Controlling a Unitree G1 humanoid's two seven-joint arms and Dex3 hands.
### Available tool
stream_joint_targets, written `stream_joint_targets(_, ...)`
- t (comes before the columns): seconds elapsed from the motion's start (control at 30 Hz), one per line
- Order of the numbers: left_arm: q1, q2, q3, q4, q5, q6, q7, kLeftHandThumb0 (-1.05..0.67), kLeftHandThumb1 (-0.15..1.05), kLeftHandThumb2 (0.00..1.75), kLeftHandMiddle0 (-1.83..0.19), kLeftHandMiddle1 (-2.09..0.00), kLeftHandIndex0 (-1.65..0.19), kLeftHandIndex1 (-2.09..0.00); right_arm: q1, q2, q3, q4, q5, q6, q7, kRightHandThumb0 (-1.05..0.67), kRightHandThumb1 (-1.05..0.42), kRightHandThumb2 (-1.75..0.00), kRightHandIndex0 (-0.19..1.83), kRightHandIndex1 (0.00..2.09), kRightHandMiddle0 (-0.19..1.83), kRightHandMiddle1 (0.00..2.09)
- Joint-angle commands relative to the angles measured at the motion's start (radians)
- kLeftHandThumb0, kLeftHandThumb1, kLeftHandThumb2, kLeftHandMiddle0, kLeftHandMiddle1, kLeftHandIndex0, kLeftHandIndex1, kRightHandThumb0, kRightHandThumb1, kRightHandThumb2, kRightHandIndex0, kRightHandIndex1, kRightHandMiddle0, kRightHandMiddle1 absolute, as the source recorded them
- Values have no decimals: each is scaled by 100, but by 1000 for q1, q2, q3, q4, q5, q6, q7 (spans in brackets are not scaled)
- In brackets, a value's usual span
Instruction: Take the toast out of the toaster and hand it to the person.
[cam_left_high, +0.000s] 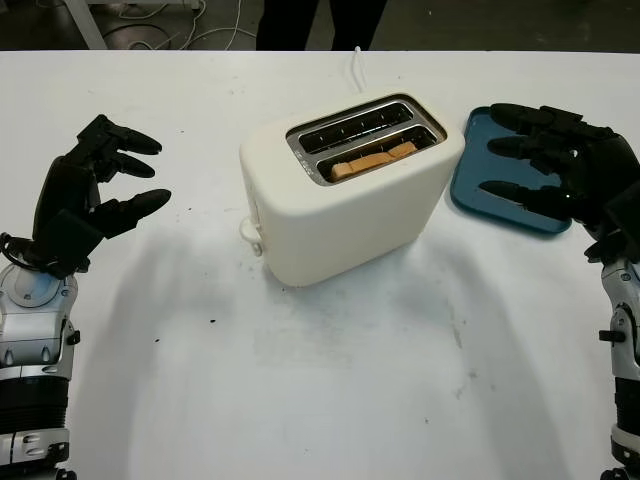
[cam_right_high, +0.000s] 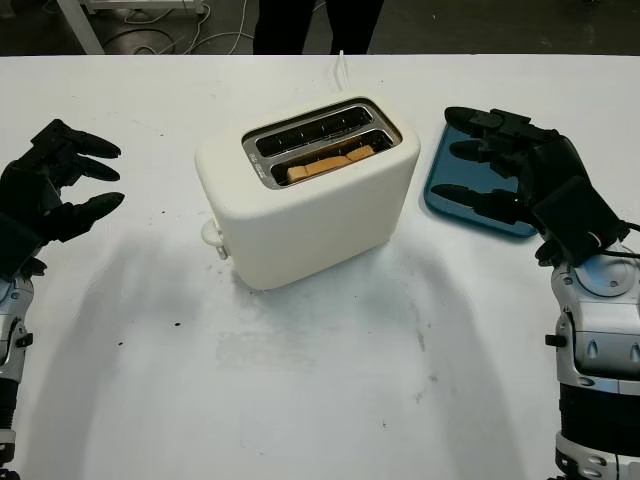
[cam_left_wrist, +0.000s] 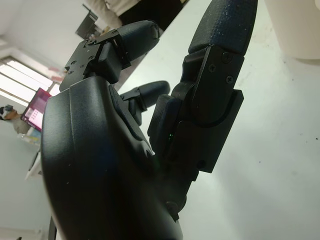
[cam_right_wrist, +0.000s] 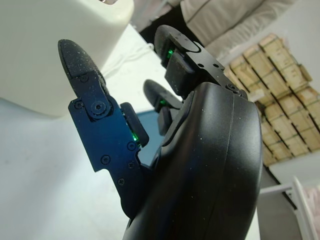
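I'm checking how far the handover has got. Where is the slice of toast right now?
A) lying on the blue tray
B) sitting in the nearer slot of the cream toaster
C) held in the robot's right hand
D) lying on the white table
B: the golden-brown toast slice sits in the nearer slot of the cream plastic toaster, while the left hand and right hand are open on either side of it.

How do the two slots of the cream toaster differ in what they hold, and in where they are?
The near slot of the cream plastic toaster holds a golden-brown slice of toast, sitting low with its top edge visible. The far slot holds no toast and looks dark inside. The far slot lies toward the person's side of the table. Both slots are long, parallel and metal-rimmed.
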Motion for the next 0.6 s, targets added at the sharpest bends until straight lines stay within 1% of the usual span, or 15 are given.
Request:
stream_joint_targets(0.0,10,2,9,0,2,-23,1,-105,92,6,-17,-149,-22,-131,9,3,-5,-12,6,-3,-5,-54,-71,0,29,75,63,0)
stream_joint_targets(0.23,10,1,9,-6,-11,-9,-9,-105,92,3,-17,-149,-23,-131,10,5,-5,-9,3,-16,-4,-54,-71,0,30,75,64,0)
stream_joint_targets(0.57,8,4,6,-2,-1,-16,-8,-105,92,4,-17,-149,-23,-131,9,3,-8,-13,10,0,-3,-54,-71,0,30,75,64,1)
